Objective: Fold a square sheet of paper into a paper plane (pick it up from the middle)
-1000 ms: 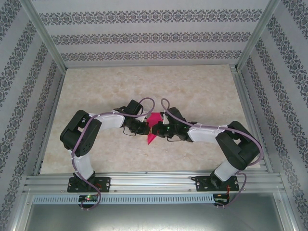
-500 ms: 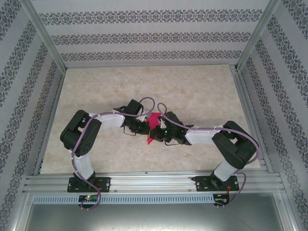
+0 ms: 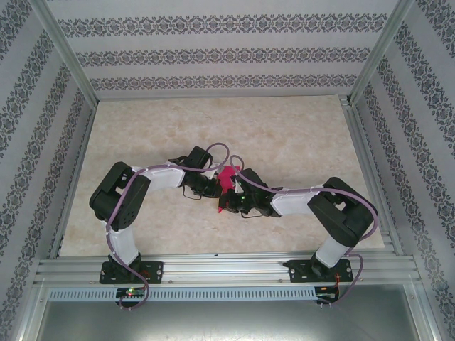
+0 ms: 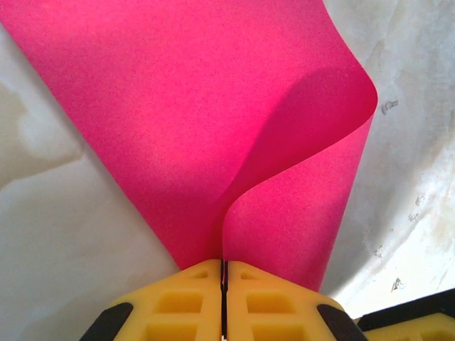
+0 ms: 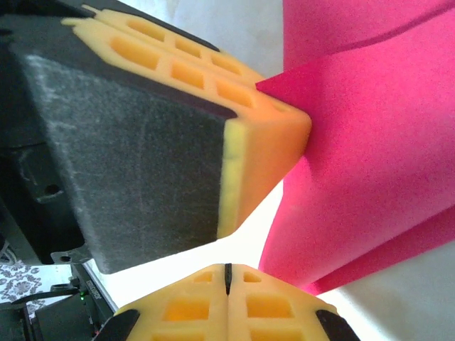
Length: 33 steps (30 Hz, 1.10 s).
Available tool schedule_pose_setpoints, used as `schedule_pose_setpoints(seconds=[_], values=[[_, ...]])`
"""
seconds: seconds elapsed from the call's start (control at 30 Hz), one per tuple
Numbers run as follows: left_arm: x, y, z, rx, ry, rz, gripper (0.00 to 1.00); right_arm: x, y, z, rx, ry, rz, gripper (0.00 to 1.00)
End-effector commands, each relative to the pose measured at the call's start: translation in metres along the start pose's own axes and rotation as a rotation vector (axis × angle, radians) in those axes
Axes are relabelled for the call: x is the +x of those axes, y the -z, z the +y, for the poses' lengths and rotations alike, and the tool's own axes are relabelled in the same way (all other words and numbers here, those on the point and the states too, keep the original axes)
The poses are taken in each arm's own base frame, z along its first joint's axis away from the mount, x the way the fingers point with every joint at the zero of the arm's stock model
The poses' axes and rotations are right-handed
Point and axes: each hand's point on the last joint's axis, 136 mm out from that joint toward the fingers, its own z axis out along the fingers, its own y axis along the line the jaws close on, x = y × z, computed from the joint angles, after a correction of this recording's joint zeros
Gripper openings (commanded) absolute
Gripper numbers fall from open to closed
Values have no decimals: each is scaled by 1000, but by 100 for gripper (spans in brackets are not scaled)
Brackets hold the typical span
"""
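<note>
Left jaws clamp the curled pink paper (image 4: 178, 121) at its fold, off the desk (image 3: 142, 128); right jaws, together and empty beside it, seem poised to crease.

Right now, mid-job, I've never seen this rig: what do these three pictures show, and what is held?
These are two robot arms bolted at the near edge of a marble-patterned table. The wide picture comes from a fixed camera above and behind them, left arm on the left. The other two come from a camera on each wrist, looking past its yellow fingers. The left claw is shut on the pink sheet of paper, which curls beyond the pinch. The right claw is shut too, but no paper sits between its fingers; the sheet stands just beside it.
</note>
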Motion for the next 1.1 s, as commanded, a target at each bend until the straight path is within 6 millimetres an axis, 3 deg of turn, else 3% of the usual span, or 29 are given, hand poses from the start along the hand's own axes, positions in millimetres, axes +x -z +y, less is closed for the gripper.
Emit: schedule_pose_setpoints(seconds=[0.0, 0.2, 0.6, 0.77, 1.0, 1.07], values=[[4, -2, 1, 15, -8, 36, 10, 1, -2, -5, 10, -10, -3, 4], [7, -6, 1, 26, -3, 51, 10, 3, -6, -5, 12, -13, 17, 5], [10, -8, 4, 18, -3, 64, 10, 14, -8, -34, 102, -47, 39, 4], [11, -9, 5, 18, -1, 67, 10, 14, -10, -31, 85, -43, 44, 5], [8, -6, 2, 24, -7, 57, 10, -11, 18, -1, 18, 18, -62, 8], [8, -6, 1, 26, -8, 60, 10, -23, 33, -10, 72, 15, -112, 8]])
